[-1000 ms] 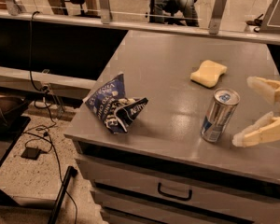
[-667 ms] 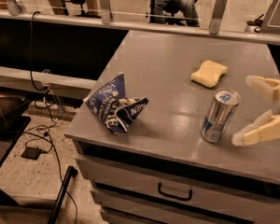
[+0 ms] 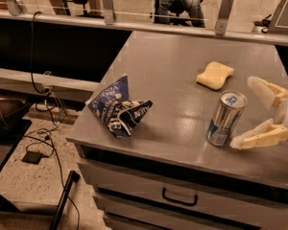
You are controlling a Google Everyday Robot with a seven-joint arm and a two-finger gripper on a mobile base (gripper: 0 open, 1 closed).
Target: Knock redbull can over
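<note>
redbull can [image 3: 225, 119] upright, long axis near-vertical, shiny top up; gripper [image 3: 246, 113] spread wide, just beside it

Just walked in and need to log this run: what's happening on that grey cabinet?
The robot's gripper, fingers open, is at the right edge of the grey cabinet top, right beside the redbull can. The can is upright, not yet knocked over. A blue snack bag and yellow sponge lie farther off.

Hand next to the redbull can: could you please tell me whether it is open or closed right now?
Hand: open, holding nothing, just right of the upright redbull can.
</note>
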